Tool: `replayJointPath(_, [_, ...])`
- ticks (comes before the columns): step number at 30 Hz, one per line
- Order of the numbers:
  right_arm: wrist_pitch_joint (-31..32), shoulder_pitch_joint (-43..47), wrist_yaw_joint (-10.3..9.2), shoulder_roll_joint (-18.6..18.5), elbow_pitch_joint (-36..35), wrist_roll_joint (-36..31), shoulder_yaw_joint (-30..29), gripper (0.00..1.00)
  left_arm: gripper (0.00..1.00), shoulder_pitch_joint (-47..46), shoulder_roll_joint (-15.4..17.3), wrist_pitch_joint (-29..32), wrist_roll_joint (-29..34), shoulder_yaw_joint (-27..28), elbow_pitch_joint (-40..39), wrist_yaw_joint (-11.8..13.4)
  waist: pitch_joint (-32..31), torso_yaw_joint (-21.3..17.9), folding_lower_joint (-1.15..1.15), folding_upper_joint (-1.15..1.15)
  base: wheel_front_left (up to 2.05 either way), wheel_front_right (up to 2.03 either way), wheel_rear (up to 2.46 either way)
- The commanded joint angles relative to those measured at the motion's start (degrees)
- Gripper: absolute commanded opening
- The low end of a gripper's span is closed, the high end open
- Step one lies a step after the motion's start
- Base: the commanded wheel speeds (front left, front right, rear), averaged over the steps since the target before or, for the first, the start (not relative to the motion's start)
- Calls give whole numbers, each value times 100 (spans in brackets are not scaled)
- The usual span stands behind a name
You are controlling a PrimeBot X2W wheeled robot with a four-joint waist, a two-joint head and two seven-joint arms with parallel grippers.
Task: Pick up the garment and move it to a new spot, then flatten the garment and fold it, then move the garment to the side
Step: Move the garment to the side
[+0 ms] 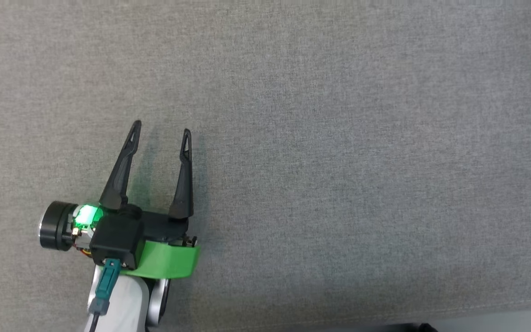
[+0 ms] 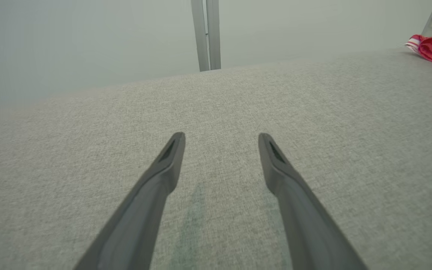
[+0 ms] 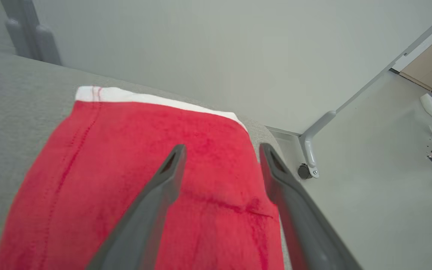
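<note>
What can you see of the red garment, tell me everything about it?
The red garment looks like soft knit cloth, with a white band along its far edge and stitched seam lines. It lies fairly flat on the grey fabric surface, near that surface's corner. The right gripper hangs over it, jaws apart; whether it touches the cloth cannot be told.

Grey woven fabric work surface (image 1: 339, 138) evenly lit throughout. Plain pale grey wall (image 3: 201, 56) seen behind it. Twin grey metal upright post (image 2: 206, 35) set at surface's far edge. Pale smooth floor (image 3: 369, 210) shown beyond surface corner, with grey metal leg bracket (image 3: 313, 138) and small black caster wheel (image 3: 303, 171) resting on it. Beige door panel (image 3: 431, 63) visible at far corner.
</note>
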Motion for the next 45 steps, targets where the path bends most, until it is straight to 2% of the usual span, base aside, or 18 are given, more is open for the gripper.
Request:
replayJointPath(1, [-106, 92, -7, 286, 4, -117, -30, 100, 100, 136, -4, 4, -55, 15, 45, 42, -442, 62, 0, 0, 0, 0, 0])
replayJointPath(7, [-315, 901, -7, 1615, -63, -576, -389, 100, 100, 467, -116, 4, -248, 44, 230, 118, -1324, 163, 0, 0, 0, 0, 0])
replayJointPath(11, [-309, 1780, -7, 2552, -609, -1150, -1262, 100, 100, 697, -153, 3, -420, 116, 337, 191, -1818, 215, 0, 0, 0, 0, 0])
replayJointPath(14, [-307, 2514, -7, 3360, -1170, -1891, -1937, 100, 100, 874, -180, 3, -541, 192, 422, 202, -2149, 229, 0, 0, 0, 0, 0])
replayJointPath(20, [-308, 3871, -7, 4854, -2300, -3133, -2844, 100, 100, 1179, -199, 3, -692, 277, 578, 204, -2741, 225, 0, 0, 0, 0, 0])
replayJointPath(22, [-309, 4279, -6, 5202, -2579, -3388, -2951, 100, 100, 1296, -199, 3, -746, 328, 592, 225, -2964, 211, 0, 0, 0, 0, 0])
replayJointPath(25, [-308, 4791, -6, 5444, -2892, -3668, -3006, 100, 100, 1504, -202, 3, -833, 340, 568, 220, -3207, 174, 0, 0, 0, 0, 0])
replayJointPath(32, [-309, 5642, -6, 5631, -3383, -4041, -3067, 100, 100, 2002, -201, 3, -711, 424, 230, 227, -3521, 96, 0, 0, 0, 0, 0])
replayJointPath(45, [-309, 6216, -6, 5764, -3305, -4137, -2866, 100, 100, 2321, -202, 3, -724, 552, 307, 154, -3762, 66, 0, 0, 0, 0, 0])
